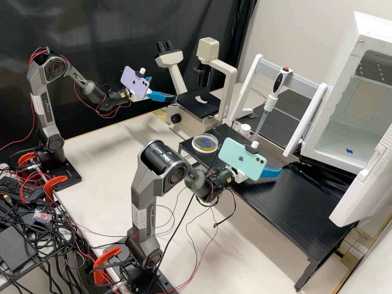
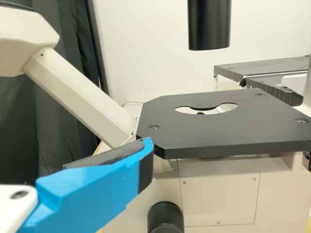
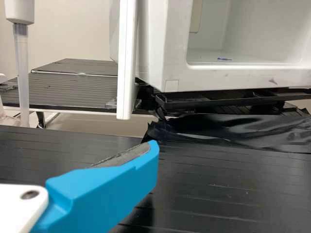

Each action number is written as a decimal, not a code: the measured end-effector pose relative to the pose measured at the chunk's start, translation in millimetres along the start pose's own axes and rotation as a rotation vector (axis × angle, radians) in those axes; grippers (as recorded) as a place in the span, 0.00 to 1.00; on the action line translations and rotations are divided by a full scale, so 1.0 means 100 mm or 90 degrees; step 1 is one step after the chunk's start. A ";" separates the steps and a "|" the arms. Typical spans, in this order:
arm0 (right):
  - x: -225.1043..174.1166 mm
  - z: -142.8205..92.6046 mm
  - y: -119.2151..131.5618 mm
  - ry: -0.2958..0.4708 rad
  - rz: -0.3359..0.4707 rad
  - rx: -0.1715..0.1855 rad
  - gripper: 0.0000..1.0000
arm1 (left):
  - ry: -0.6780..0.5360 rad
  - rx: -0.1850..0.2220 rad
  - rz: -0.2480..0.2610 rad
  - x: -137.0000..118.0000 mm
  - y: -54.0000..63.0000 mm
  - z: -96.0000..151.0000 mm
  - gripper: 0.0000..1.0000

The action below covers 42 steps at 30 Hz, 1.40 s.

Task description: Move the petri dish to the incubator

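The round clear petri dish (image 1: 199, 143) lies flat at the rack's left end in the high view, blue and yellow showing in it. At the right stands the white incubator (image 1: 359, 28), open in front, with a blue mark on its floor; its white housing (image 3: 160, 53) shows in the right wrist view. My left gripper (image 1: 164, 88) is open beside the microscope, away from the dish; one finger of this gripper (image 2: 146, 155) shows in the left wrist view. Over the rack, right of the dish, my right gripper (image 1: 274, 162) stands open and empty, as in the right wrist view, gripper (image 3: 150, 155).
A microscope (image 1: 197, 104) stands behind the black rack (image 1: 286, 204). A pipette (image 1: 271, 102) hangs on a white stand, and a small white-capped bottle (image 1: 245, 130) is behind the dish. The incubator door (image 1: 363, 179) juts over the rack's right side.
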 end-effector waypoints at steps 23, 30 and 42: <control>-0.46 -0.36 0.00 0.130 0.000 0.002 1.00 | 0.000 0.000 0.000 0.00 0.00 0.00 1.00; -0.75 -0.68 -0.29 0.244 -0.057 -0.041 1.00 | 0.000 0.000 0.000 0.00 0.00 0.00 1.00; -0.82 -0.75 -0.64 0.278 -0.137 -0.064 1.00 | 0.000 0.000 0.000 0.00 0.00 0.00 1.00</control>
